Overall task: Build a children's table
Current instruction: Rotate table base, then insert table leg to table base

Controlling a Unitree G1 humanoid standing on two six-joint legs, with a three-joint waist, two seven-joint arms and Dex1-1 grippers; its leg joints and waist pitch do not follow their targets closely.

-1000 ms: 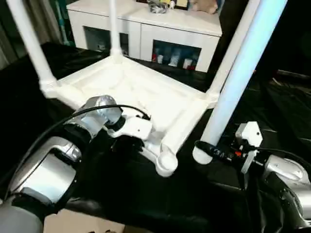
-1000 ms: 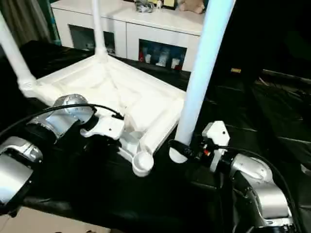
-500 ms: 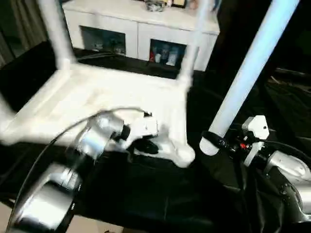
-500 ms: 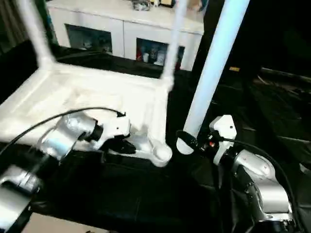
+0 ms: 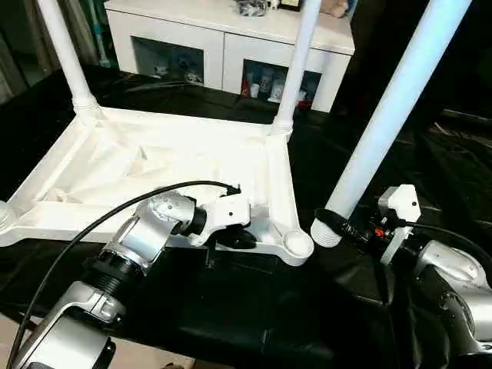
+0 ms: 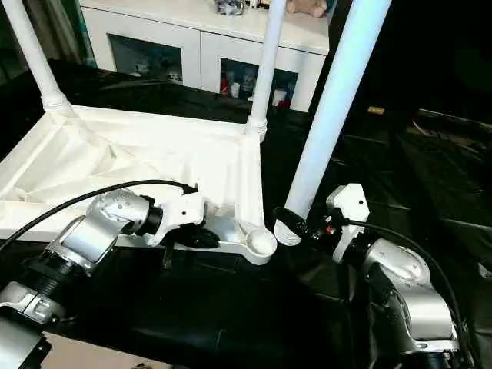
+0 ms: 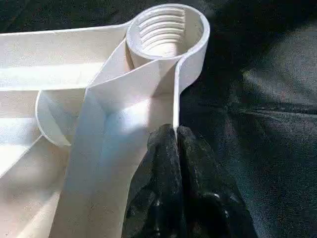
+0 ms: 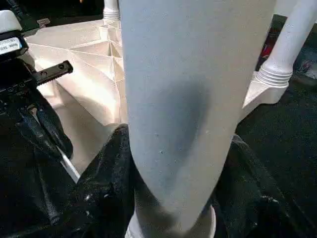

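Left gripper (image 7: 174,136): clamped shut on the near rim wall of the tabletop (image 5: 154,165), just short of the corner; black fingers (image 7: 161,163) pressed together over the thin white edge.
Right gripper (image 8: 171,198): wrapped around the foot of the fourth leg (image 5: 388,115), grasping it low; leg slanting up and away over the right side.
Empty socket (image 5: 296,244): at the near right corner, open and threaded inside, now just beside the fourth leg's lower end (image 5: 327,231), not yet touching.
Just changed: tabletop swung round on the black cloth (image 5: 231,307) from a diamond stance to near square-on, dragged by the left arm; free corner now brought close to the waiting leg. Right arm unmoved through it, grip the same.
Meaning for the task: reads as lining up the last joint; still to do, tipping the leg upright over the socket and screwing it in.
Fitted legs: one upright at the far left corner (image 5: 65,58), one at the far right corner (image 5: 296,61); base of a third peeping in at the near left corner (image 5: 4,215).
Underside: ribbed, diagonal braces facing up, lying flat.
Behind: white cabinet (image 5: 223,42) with glass doors, well apart from the work.
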